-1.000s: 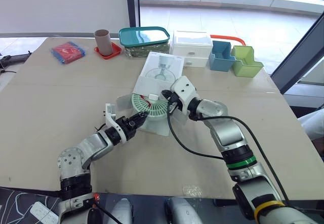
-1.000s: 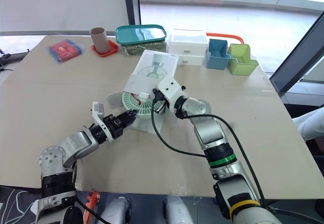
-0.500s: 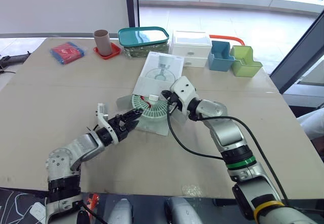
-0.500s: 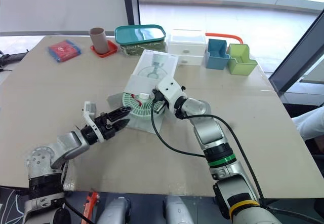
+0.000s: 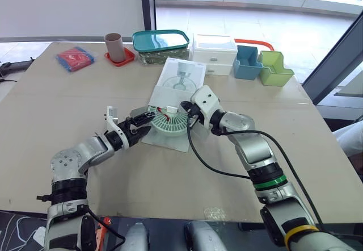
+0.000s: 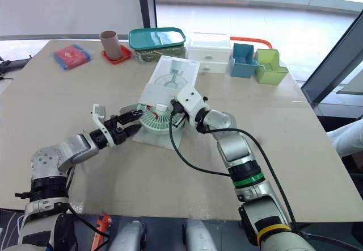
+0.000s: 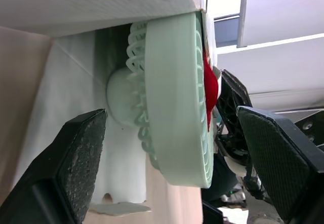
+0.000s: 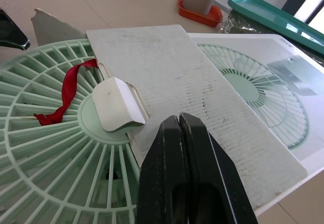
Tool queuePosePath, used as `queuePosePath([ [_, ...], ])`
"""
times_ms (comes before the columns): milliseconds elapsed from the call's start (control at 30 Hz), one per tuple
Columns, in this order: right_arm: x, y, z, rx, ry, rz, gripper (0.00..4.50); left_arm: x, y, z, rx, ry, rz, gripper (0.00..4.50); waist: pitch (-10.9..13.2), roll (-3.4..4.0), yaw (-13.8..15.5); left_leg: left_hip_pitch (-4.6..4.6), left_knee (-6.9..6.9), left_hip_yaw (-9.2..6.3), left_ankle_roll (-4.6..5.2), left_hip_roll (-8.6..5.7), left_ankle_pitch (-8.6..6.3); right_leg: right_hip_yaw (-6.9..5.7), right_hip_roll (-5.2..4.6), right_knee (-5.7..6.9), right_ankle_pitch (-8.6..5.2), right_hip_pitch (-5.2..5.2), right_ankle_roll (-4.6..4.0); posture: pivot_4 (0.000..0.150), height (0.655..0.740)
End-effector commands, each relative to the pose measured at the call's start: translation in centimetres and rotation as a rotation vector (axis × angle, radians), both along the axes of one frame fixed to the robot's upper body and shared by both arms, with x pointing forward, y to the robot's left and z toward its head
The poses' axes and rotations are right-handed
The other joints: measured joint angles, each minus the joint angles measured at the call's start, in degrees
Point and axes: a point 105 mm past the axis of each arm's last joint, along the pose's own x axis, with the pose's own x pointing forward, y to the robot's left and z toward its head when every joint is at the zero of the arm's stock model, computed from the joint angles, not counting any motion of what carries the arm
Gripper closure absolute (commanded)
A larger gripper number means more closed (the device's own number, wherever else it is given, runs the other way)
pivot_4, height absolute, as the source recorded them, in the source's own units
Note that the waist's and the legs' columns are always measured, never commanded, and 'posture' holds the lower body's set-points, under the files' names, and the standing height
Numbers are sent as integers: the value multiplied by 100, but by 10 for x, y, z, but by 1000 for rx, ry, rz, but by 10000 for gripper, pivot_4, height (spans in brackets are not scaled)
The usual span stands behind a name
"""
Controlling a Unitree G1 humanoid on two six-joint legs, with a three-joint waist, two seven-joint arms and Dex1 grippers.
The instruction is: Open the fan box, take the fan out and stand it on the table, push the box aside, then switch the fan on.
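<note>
Left eye view: beige table (image 5: 68, 103), window (image 5: 255, 7) behind — left pincer (image 5: 146, 121) wide, right pincer (image 8: 179, 125) closed.

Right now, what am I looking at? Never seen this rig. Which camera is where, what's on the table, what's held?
This is a two-armed humanoid robot. The two wide pictures come from a stereo camera on its head; the two close-ups come from a camera on each wrist. On the table lies a white fan box, with a mint-green fan at its open end. The left jaws are open, spread on either side of the fan's grille. The right jaws are shut above the box flap, holding nothing I can see. Along the far edge: red packet, brown cup, teal-lidded container, white drawers, blue bin, green bin.
</note>
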Motion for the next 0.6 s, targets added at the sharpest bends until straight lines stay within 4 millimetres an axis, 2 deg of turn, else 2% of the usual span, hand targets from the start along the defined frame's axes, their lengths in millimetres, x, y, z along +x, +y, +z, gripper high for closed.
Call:
queuePosePath([
  [33, -1, -3, 0, 0, -3, -15, 45000, 1, -9, -2, 41, -6, -53, 1275, 0, 0, 1, 0, 0, 0, 0, 0, 0, 0, 0, 0, 0, 0, 0, 1500, 7400],
  [67, -2, -3, -1, -1, -2, -15, 45000, 0, -10, -3, 48, -8, -61, 1275, 0, 0, 1, 0, 0, -1, 0, 0, 0, -2, 0, 0, 0, 0, 0, 1500, 7400],
  [133, -3, -3, -2, -2, 0, -15, 45000, -2, -12, -4, 51, -16, -73, 6434, 0, 0, 1, 0, 0, -1, 0, 0, 0, -1, 0, 0, 0, 0, 0, 1500, 7400],
  [200, -3, -4, -2, -3, 1, -14, 45000, -3, -13, -4, 53, -23, -82, 8868, 0, 0, 1, 0, -1, -1, 0, -1, 0, -1, -1, 0, 0, 0, 1, 1500, 7400],
  [233, -3, -4, -2, -4, 2, -13, 45000, -3, -12, -3, 46, -25, -78, 14615, 0, 0, 1, 0, -1, -1, 0, 0, 0, -1, -1, 0, 0, 0, 0, 1500, 7400],
  [300, -3, -3, -2, -5, 2, -13, 45000, -4, -9, -4, 45, -30, -67, 18590, 0, 0, 1, 0, -1, -1, 0, 0, 0, -2, 0, 0, 0, 0, 1, 1500, 7400],
  [333, -3, -3, -2, -6, 2, -13, 45000, -5, -8, -4, 44, -32, -64, 18590, 0, 0, 1, 0, -1, -1, 0, 0, 0, -1, -1, 0, 0, 0, 1, 1500, 7400],
  [367, -3, -3, -2, -6, 1, -13, 45000, -5, -8, -4, 45, -34, -64, 23514, 0, 0, 1, 0, -1, -1, 0, 0, 0, -1, -1, 0, -1, 0, 1, 1500, 7400],
  [400, -3, -3, -2, -6, 1, -12, 45000, -6, -8, -4, 47, -36, -67, 23514, 0, 0, 0, 0, -1, -1, 0, 0, 0, -1, -1, 0, 0, 0, 1, 1500, 7400],
  [433, -3, -3, -2, -6, 2, -11, 45000, -7, -8, -6, 50, -37, -70, 26081, 0, 0, -3, 0, -1, -1, 0, 1, 0, -1, -1, 0, 0, 0, 1, 1500, 7400],
  [500, -4, -2, -2, -6, 2, -6, 45000, -10, -8, -6, 44, -39, -69, 27555, 0, 0, -6, 1, -1, 0, 0, 1, 0, 0, 0, 0, 0, 0, 0, 1500, 7400],
  [600, -4, 0, -2, -7, 2, -1, 45000, -14, -5, -5, 27, -45, -73, 28017, 0, 0, -11, 1, -1, -1, 0, 2, 0, 0, 1, 0, 0, 0, 0, 1500, 7400],
])
